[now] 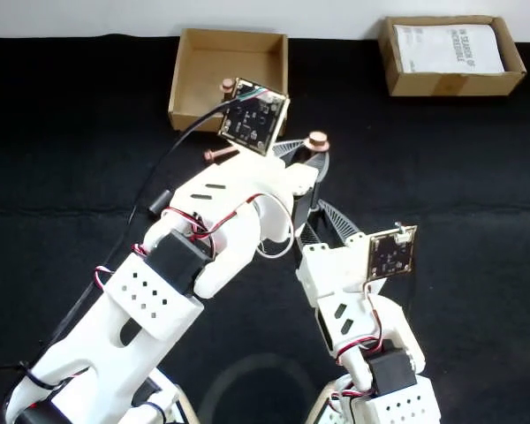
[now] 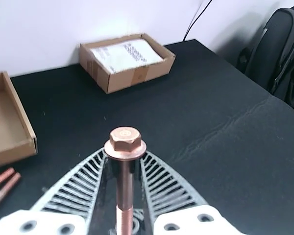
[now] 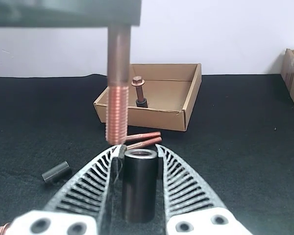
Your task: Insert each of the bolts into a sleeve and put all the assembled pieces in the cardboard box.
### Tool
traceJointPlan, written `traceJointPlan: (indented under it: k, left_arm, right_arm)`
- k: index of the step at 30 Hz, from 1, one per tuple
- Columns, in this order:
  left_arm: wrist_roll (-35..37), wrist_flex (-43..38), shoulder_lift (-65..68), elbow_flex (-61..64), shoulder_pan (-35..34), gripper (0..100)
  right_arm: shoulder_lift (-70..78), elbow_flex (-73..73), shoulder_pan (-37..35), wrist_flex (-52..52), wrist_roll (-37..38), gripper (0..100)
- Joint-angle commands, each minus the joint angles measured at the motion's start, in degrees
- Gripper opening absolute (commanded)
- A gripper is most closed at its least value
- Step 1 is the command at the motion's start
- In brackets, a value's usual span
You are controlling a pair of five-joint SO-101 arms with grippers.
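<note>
The left end effector (image 1: 314, 152), upper centre of the high frame, is closed on an upright bolt (image 2: 124, 142). The bolt's threaded tip hangs just beside the top rim of the sleeve (image 3: 139, 188), which the right end effector (image 3: 138, 149) clamps upright. The box (image 3: 152, 117) holds one assembled piece (image 3: 138, 93). Three loose bolts (image 3: 144, 136) and a spare sleeve (image 3: 57, 172) lie on the bench (image 3: 245, 147).

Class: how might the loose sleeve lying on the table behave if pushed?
The sleeve is a round cylinder lying on its side, so it would probably roll. It looks like dark metal, so it is likely rigid and fairly heavy for its size.
</note>
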Motion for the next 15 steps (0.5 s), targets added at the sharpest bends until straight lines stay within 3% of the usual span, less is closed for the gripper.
traceJointPlan:
  k: [1,15]
  left_arm:
    - [-0.4,-1.9,-0.1,-2.9,0.0,1]
    - [-0.2,-5.7,0.0,0.4,0.3,1]
  right_arm:
    - [-0.7,-2.6,0.5,-1.0,0.4,0.6]
    - [-0.7,-2.6,0.5,-1.0,0.4,0.6]
